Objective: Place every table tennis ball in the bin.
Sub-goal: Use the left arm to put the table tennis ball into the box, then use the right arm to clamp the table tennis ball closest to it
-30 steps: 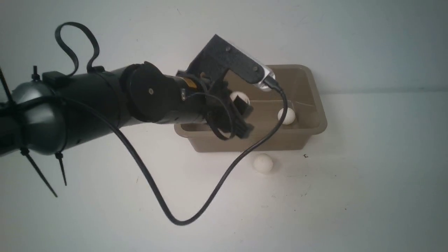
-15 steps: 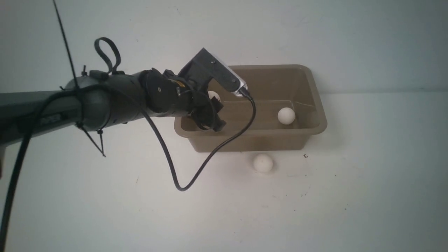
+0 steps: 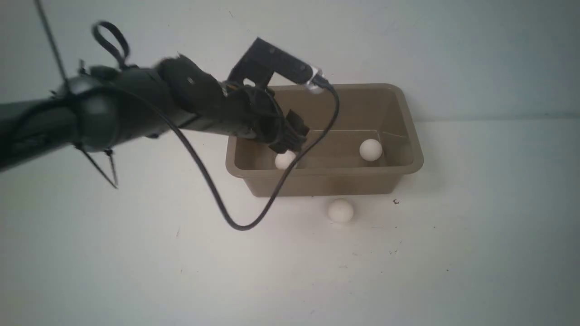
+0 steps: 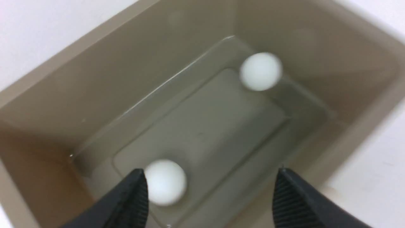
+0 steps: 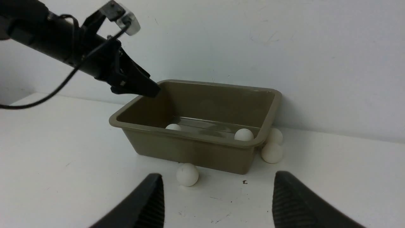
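1. Across the upper left of the front view, the left arm [image 3: 113,113] reached toward the bin [image 3: 326,184], which stood at centre against the wall [image 3: 453,45]. The left gripper [image 3: 292,136] hung over the bin's left end, and its finger spread could not be told from there. A first ball [image 3: 284,160] lay inside just below it. A second ball [image 3: 370,150] lay inside toward the right end. A third ball [image 3: 340,210] sat on the table [image 3: 136,271], just below the bin's front wall. A black cable [image 3: 217,203] looped down from the wrist.

2. From the left wrist, the left gripper [image 4: 210,175] had its fingers [image 4: 133,199] spread wide and held nothing. The first ball [image 4: 164,182] sat on the floor of the bin [image 4: 95,95] beside one fingertip. The second ball [image 4: 261,71], blurred, lay near the far end.

3. From the right wrist, the right gripper [image 5: 217,180] was partly open and empty, high over the table [image 5: 63,158].
   - The third ball [image 5: 187,174] lay just beside the front wall of the bin [image 5: 190,152].
   - A fourth ball [image 5: 272,152] and a fifth ball [image 5: 275,135] sat close together on the table beside one end wall.
   - The first ball [image 5: 173,127] and the second ball [image 5: 243,135] showed over the rim.
   - The left gripper [image 5: 147,89] hung above the opposite end.
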Tool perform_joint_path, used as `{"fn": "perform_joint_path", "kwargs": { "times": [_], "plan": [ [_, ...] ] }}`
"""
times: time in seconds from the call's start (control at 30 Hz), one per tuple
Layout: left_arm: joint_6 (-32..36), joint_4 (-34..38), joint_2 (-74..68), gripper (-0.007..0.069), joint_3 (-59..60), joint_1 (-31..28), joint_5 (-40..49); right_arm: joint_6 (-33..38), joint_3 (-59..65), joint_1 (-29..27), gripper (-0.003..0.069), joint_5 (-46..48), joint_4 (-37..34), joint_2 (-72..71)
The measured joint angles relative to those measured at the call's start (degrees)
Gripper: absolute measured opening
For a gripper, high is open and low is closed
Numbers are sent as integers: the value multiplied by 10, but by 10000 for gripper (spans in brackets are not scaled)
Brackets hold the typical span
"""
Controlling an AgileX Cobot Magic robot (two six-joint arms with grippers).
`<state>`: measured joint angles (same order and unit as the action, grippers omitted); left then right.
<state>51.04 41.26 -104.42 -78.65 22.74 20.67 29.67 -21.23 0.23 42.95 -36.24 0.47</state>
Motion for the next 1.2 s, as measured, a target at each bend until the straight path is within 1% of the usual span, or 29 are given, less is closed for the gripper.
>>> {"fn": "perform_joint_path", "kwargs": {
  "times": [0.13,0.27,0.33,0.37,0.4,0.47,0.5,0.57,0.6,0.63,0.67,0.73,0.77,0.93,1.03,1.2],
  "plan": [
    [-1,-10,45,457,0,-7,59,0,0,0,421,-3,-2,0],
    [-16,-64,84,457,0,-8,155,7,0,0,421,-5,-4,0],
    [-29,-81,90,457,0,-8,187,14,0,0,421,-6,-8,0],
    [-60,-102,95,457,0,-8,220,27,0,0,421,-8,-18,0],
    [-75,-116,96,457,0,-8,233,37,0,0,421,-8,-31,0],
    [-139,-164,96,457,0,-8,277,57,0,0,421,-9,-62,4],
    [-139,-164,96,457,0,-8,277,61,0,0,421,-9,-65,5],
    [-216,-253,96,457,0,-8,309,87,0,0,421,-7,-104,24],
    [-232,-280,96,457,0,-8,315,93,0,0,421,-4,-116,34],
    [-242,-287,96,457,0,-8,316,96,0,0,421,-3,-116,34],
    [-286,-350,96,457,0,-9,322,122,0,0,421,4,-136,59],
    [-323,-394,96,457,0,-9,327,151,0,0,421,5,-159,92],
    [-332,-403,96,457,0,-9,329,163,0,0,421,4,-174,112],
    [-330,-399,96,457,0,-9,331,215,-22,0,421,5,-210,197],
    [-308,-373,96,457,0,-9,332,250,-58,0,421,12,-219,261],
    [-269,-318,96,457,0,-9,336,268,-128,0,421,44,-221,373]
  ]
}}
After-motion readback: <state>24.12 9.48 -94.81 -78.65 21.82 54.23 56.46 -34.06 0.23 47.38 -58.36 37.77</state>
